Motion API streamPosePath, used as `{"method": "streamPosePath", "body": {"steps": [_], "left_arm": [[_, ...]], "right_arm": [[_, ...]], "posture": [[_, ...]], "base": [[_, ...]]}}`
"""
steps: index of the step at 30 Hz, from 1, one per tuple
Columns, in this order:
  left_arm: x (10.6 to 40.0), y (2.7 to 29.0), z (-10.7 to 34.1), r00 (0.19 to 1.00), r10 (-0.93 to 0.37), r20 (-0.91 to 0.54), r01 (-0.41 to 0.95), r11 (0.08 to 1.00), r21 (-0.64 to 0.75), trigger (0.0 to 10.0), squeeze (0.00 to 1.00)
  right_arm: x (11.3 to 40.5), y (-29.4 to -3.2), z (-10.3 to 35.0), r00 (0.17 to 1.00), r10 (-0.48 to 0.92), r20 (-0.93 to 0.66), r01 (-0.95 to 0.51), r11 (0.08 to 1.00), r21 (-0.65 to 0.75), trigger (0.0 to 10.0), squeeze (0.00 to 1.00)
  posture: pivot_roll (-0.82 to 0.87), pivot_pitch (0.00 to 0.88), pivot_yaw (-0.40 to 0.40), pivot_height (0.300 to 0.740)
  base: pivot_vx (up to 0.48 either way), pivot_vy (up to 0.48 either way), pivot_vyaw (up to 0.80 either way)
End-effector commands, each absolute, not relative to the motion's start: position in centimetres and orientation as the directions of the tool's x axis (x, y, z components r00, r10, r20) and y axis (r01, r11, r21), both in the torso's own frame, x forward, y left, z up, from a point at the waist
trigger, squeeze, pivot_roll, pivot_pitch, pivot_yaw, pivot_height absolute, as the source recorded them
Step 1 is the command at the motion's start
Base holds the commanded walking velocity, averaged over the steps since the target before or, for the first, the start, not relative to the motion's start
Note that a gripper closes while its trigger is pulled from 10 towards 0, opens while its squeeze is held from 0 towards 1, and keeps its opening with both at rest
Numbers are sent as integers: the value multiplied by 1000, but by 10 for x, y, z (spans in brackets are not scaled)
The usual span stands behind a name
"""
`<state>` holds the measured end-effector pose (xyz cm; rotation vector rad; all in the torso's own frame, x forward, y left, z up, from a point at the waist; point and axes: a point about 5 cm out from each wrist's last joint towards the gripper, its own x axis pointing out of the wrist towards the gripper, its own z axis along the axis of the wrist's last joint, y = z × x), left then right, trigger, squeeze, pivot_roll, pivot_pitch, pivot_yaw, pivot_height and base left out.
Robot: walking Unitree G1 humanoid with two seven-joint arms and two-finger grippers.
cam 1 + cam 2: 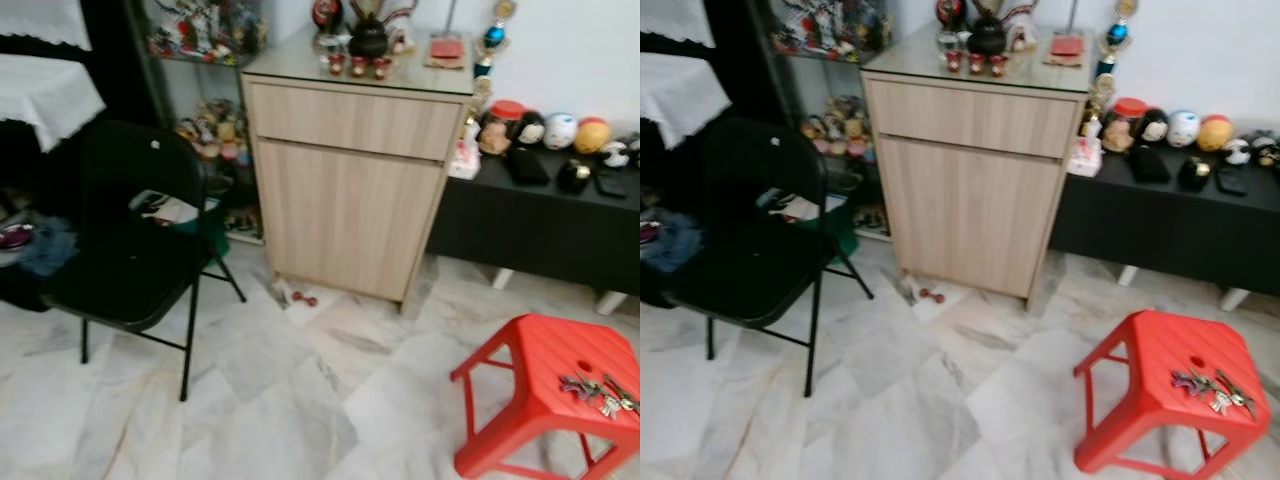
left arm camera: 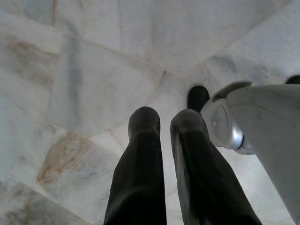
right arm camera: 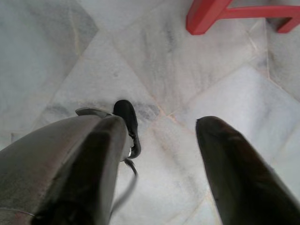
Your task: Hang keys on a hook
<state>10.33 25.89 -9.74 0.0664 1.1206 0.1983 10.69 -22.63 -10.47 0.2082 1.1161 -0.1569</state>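
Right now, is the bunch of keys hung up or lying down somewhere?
Lying down: the bunch of metal keys rests flat on the seat of the red plastic stool, untouched by either gripper.

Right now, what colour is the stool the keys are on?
Red. The stool, with the keys on its seat, shows best in the right eye view.

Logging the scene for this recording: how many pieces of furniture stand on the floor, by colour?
Red: 1, the plastic stool with the keys on its seat
Black: 2, the folding chair and the low bench
Light wood: 1, the cabinet
Glass: 1, the display cabinet of figurines
Total: at least 5

Both grippers hang over the marble floor, the right gripper open, the left gripper nearly shut.
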Motion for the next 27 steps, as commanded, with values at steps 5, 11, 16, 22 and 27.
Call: {"method": "streamPosePath", "body": {"steps": [5, 11, 16, 22, 27], "left_arm": [[99, 256, -99, 407, 183, -895, -127, 981, 143, 10000, 0], [101, 257, -98, 411, 182, -893, -110, 983, 150, 10000, 0], [101, 257, -98, 410, 184, -893, -111, 982, 152, 10000, 0], [102, 257, -98, 420, 182, -889, -103, 983, 153, 10000, 0], [102, 257, -98, 421, 182, -889, -105, 983, 152, 10000, 0]], "right_arm": [[112, -229, -103, 441, -24, -897, 241, 966, 93, 10000, 1000], [113, -229, -103, 441, -30, -897, 245, 966, 88, 10000, 1000], [113, -230, -103, 439, -52, -897, 265, 961, 75, 10000, 0], [113, -231, -102, 455, -56, -889, 285, 955, 86, 10000, 0], [113, -231, -102, 454, -50, -889, 280, 956, 89, 10000, 0]], "posture": [[193, 1, -34, 740], [186, 18, -30, 740], [189, 27, -29, 740], [189, 37, -29, 740], [191, 39, -30, 740]], "base": [[0, 0, -625], [0, 0, -610], [0, -195, -231], [0, -280, 0], [0, -354, 0]]}}
